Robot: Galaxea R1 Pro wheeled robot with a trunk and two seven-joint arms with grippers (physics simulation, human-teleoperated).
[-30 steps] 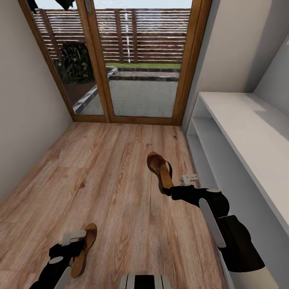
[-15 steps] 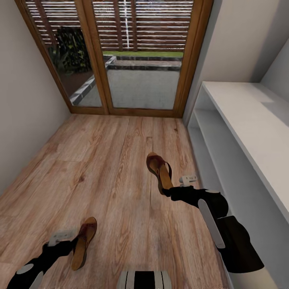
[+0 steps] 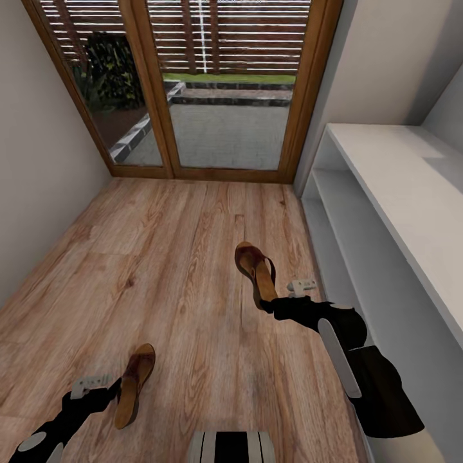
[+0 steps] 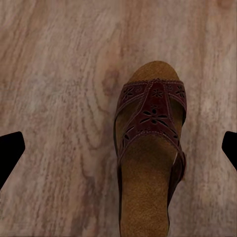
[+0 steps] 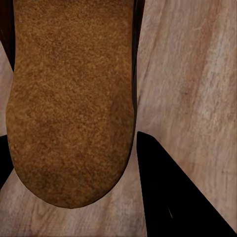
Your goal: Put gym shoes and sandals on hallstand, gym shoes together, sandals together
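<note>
- head view: i see one sandal point(image 3: 133, 384) flat on the corridor floor point(image 3: 180, 257), just beside my left tool point(image 3: 96, 386), not touching it as far as i can tell.
- the left tool's fingers point(image 4: 10, 153) stand wide apart with that sandal's strap point(image 4: 150, 116) between them.
- the second sandal point(image 3: 256, 273) sits at my right tool point(image 3: 283, 297), its heel end between the fingers point(image 5: 168, 197); i cannot tell whether they clamp it.
- the hallstand point(image 3: 399, 193) runs along the right wall.

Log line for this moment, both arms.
left gripper: jaws open beside near sandal | right gripper: jaws around heel of far sandal | hallstand: no shoes visible
</note>
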